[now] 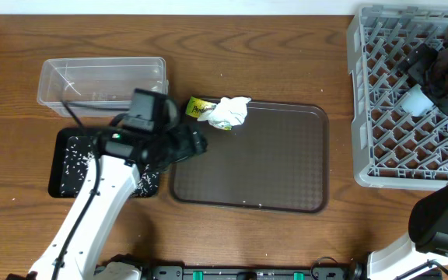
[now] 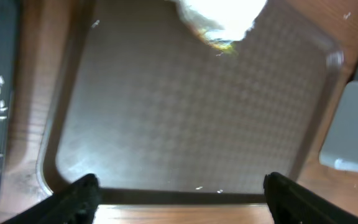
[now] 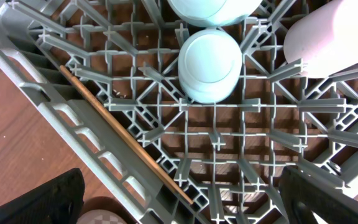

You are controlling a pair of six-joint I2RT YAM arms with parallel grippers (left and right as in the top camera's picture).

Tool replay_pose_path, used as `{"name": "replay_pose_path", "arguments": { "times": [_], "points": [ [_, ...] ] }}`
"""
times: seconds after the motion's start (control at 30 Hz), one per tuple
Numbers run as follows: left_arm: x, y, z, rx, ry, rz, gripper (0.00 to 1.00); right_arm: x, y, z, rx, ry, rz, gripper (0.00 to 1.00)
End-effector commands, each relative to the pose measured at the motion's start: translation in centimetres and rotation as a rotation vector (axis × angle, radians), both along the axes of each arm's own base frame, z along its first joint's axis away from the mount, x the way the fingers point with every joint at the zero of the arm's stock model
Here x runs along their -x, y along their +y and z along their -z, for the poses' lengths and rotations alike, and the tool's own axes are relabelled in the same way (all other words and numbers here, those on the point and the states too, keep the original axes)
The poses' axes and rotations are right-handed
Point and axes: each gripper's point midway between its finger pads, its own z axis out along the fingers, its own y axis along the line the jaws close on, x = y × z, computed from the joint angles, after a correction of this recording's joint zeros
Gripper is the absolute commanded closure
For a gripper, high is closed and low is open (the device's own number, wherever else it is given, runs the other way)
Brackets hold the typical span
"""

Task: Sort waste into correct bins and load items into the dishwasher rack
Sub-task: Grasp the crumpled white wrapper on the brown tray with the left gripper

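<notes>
The crumpled white napkin (image 1: 229, 111) and the yellow-green wrapper (image 1: 199, 107) lie at the far left corner of the brown serving tray (image 1: 271, 167). My left gripper (image 1: 197, 144) hovers over that tray's left edge, just short of them; in the left wrist view it (image 2: 182, 202) is open with nothing between its fingers, and the napkin (image 2: 219, 15) lies ahead. The black tray (image 1: 72, 167) holds loose rice. My right gripper (image 3: 185, 202) is open above the dishwasher rack (image 1: 379, 117), which holds a light-blue bowl (image 3: 210, 65), a white cup (image 3: 328, 40) and a chopstick (image 3: 126, 134).
A clear tub (image 1: 103, 82) stands behind the black tray. A few rice grains (image 2: 209, 188) lie on the serving tray's near edge. The rack's raised side wall (image 3: 73, 118) runs beside the chopstick. My right arm (image 1: 442, 218) rises along the table's right side.
</notes>
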Motion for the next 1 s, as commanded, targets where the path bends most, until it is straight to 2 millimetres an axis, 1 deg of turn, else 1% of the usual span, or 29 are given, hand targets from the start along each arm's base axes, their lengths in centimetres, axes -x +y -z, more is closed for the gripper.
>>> {"name": "replay_pose_path", "arguments": {
  "times": [0.0, 0.1, 0.13, 0.2, 0.27, 0.5, 0.57, 0.7, 0.8, 0.83, 0.9, 0.97],
  "points": [
    [-2.4, 0.0, -3.8, -0.081, -0.105, -0.084, 0.16, 0.0, -0.2, 0.0, -0.008, -0.004, 0.023, 0.01],
    [-3.7, -1.3, -5.5, -0.073, -0.131, -0.062, 0.15, 0.0, -0.2, 0.0, -0.008, -0.004, 0.023, 0.01],
    [-4.1, -1.6, -5.6, -0.073, -0.131, -0.058, 0.15, 0.0, -0.2, 0.0, -0.008, -0.003, 0.023, 0.01],
    [-4.9, -2.0, -5.0, -0.078, -0.116, -0.057, 0.15, 0.0, -0.2, 0.0, -0.008, -0.004, 0.022, 0.01],
    [-5.9, -2.4, -3.6, -0.086, -0.091, -0.06, 0.15, 0.0, -0.2, 0.0, -0.008, -0.003, 0.023, 0.01],
    [-9.7, -3.9, 2.6, -0.104, -0.027, -0.075, 0.15, 0.0, -0.2, 0.0, -0.008, -0.004, 0.023, 0.01],
    [-10.5, -4.2, 3.9, -0.106, -0.024, -0.074, 0.17, 0.0, -0.2, 0.0, -0.008, -0.003, 0.023, 0.01],
    [-11.9, -4.4, 5.8, -0.122, -0.033, -0.078, 0.26, 0.0, -0.2, 0.0, -0.008, -0.004, 0.022, 0.01],
    [-12.8, -4.9, 7.0, -0.137, -0.06, -0.028, 0.26, 0.0, -0.2, 0.0, -0.008, -0.004, 0.022, 0.01],
    [-13.2, -5.1, 7.3, -0.147, -0.081, 0.009, 0.26, 0.0, -0.2, 0.0, -0.009, -0.003, 0.022, 0.01],
    [-14.0, -5.9, 7.5, -0.186, -0.159, 0.139, 0.25, 0.0, -0.2, 0.0, -0.009, -0.003, 0.022, 0.01],
    [-14.4, -6.7, 7.7, -0.226, -0.218, 0.258, 0.25, 0.0, -0.2, 0.0, -0.008, -0.004, 0.023, 0.01]
  ]
}}
